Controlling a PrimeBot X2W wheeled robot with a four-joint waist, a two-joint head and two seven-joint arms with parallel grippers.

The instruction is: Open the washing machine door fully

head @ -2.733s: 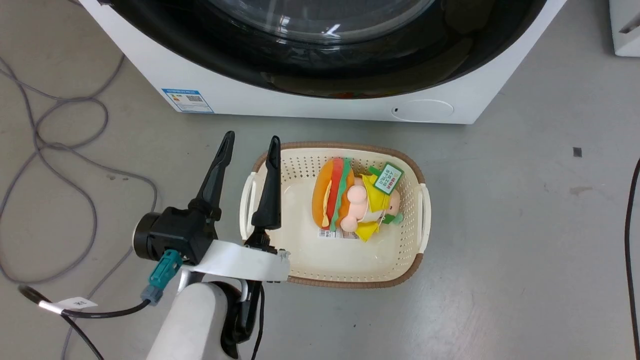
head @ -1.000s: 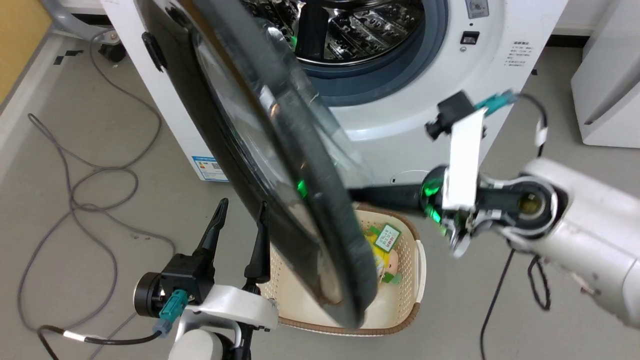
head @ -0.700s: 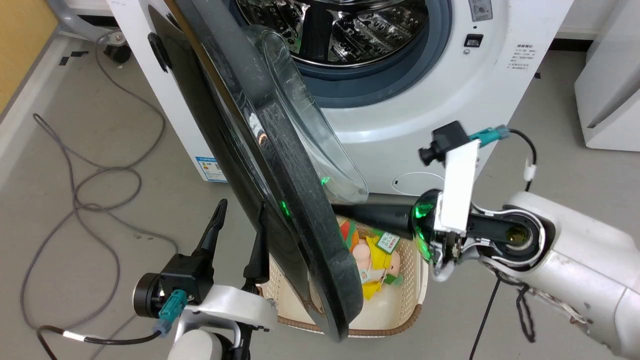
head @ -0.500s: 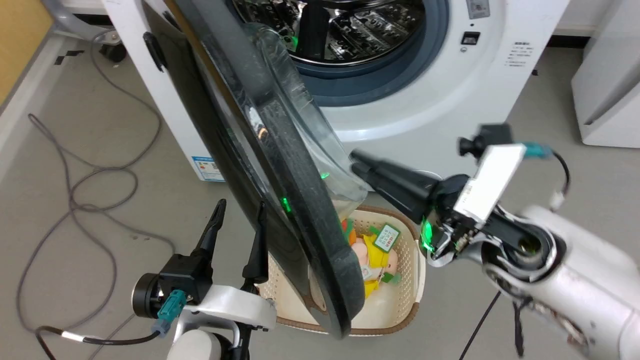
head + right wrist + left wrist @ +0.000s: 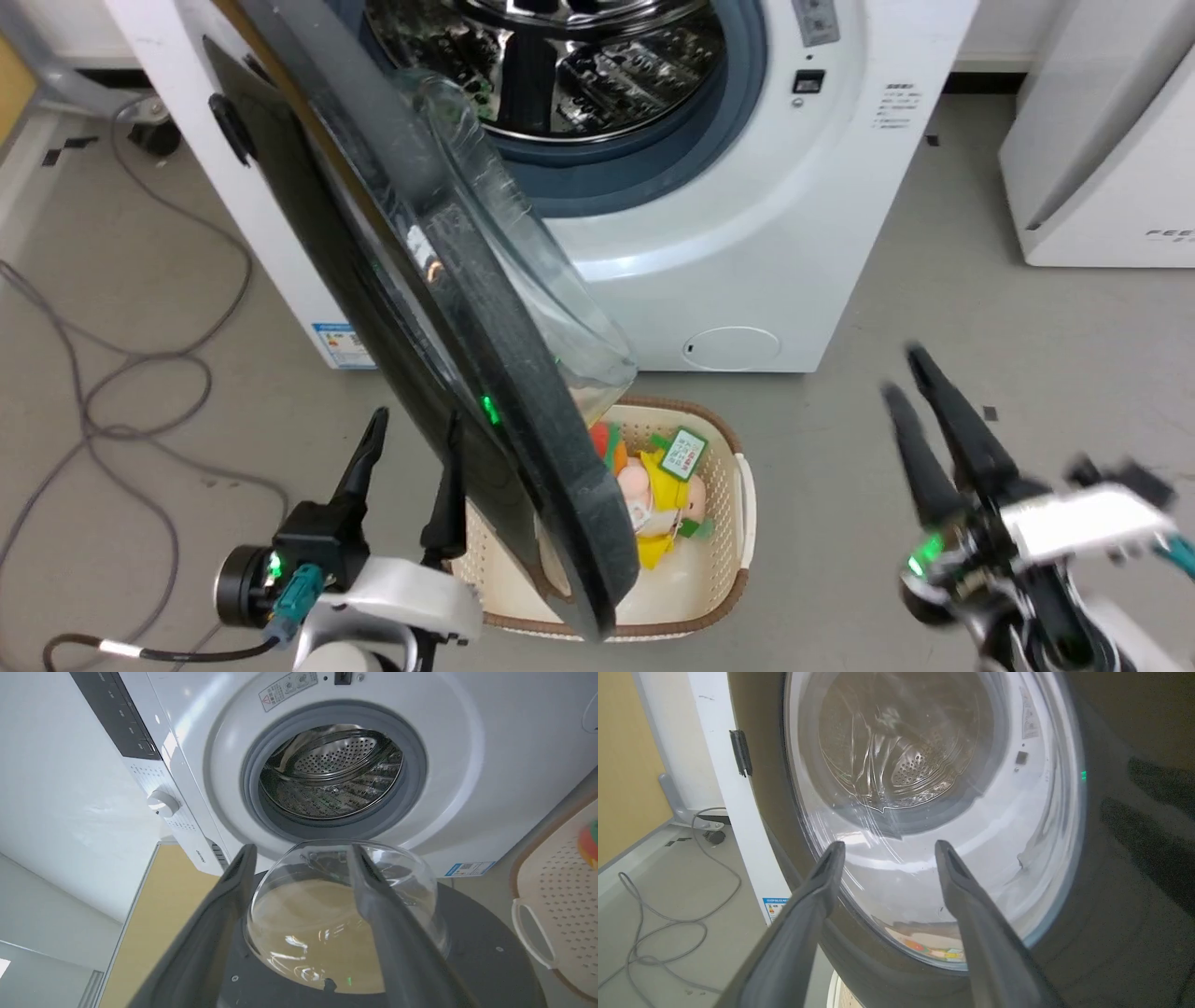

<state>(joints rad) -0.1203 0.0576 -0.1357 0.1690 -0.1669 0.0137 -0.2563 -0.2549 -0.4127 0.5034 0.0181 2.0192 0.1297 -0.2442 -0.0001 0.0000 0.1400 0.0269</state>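
The white washing machine [image 5: 747, 233] stands with its steel drum [image 5: 560, 75] exposed. The washing machine door [image 5: 551, 439] is hinged at the left and swung partway out toward me, its clear glass bowl [image 5: 523, 280] facing right. My left gripper [image 5: 411, 448] is open and empty at the lower left, just outside the door's glossy outer face [image 5: 1120, 882], one finger seen in front of it. My right gripper [image 5: 901, 373] is open and empty at the lower right, apart from the door. In its wrist view the fingers point at the matte inner face [image 5: 486, 952] and the drum [image 5: 331, 774].
A cream basket [image 5: 738, 523] with a burger plush toy [image 5: 653, 485] sits on the floor under the door's lower edge. Grey cables [image 5: 121, 392] loop on the floor at the left. Another white appliance [image 5: 1102, 159] stands at the right.
The door, shut at first, now stands swung out. My right gripper has left the door's inner side and drawn back to the lower right. The camera has shifted.
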